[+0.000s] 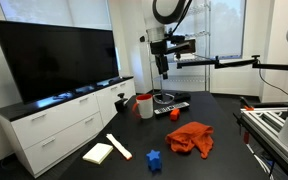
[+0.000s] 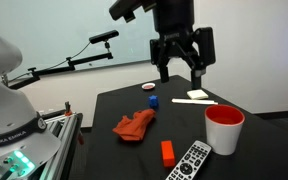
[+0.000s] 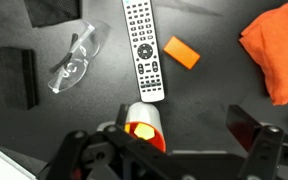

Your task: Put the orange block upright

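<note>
Gripper (image 2: pixel 181 70) wide open, holding nothing, hanging in upper centre of an exterior view, orange block (image 3: pixel 182 52) lying flat in upper centre of wrist view, just right of remote (image 3: pixel 144 45), left of orange cloth (image 3: pixel 279 45)

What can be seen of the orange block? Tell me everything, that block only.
The orange block is a small, hard-edged rectangular piece, plain orange and matte; its material is unclear. It lies flat on the dark table, skewed, apart from the remote on one side and the red-orange cloth on the other. Only the table touches it; nothing grips it.
</note>
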Controlling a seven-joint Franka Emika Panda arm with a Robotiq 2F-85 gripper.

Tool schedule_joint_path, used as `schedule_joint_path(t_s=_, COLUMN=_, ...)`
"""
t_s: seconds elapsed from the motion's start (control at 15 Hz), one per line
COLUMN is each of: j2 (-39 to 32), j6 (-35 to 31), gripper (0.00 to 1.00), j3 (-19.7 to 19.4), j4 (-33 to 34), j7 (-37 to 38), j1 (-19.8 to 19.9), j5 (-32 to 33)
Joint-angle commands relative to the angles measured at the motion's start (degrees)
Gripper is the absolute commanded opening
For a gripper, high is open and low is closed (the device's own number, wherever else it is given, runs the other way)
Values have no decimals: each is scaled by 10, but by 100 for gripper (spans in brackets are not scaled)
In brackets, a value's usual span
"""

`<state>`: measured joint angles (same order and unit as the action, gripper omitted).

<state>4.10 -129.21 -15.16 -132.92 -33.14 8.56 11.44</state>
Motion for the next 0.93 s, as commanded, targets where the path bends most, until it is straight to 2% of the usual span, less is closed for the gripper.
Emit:
schedule_joint_path(t_s=0.0, j2=-34, j6=-39, gripper=100, j3=2, j4=4, j7=-112, j1=16, j5=9)
schedule_joint_path(t_s=0.27, j2=-85, j6=-50, gripper=100, j3=12, j4=23, j7=-224, j1=29, j5=1)
schedule_joint_path(t_s=0.67, j2=-101, j6=-38, gripper=100, j3=25, j4=44, j7=-392, j1=43, j5=0)
schedule_joint_path(t_s=0.73, j2=-100, j6=-51, gripper=100, j3=22, j4=29, j7=-328, j1=38, j5=4)
schedule_joint_path(t_s=0.87, j2=-105, j6=-50, gripper=100, j3=23, j4=27, j7=-331, j1=39, j5=4)
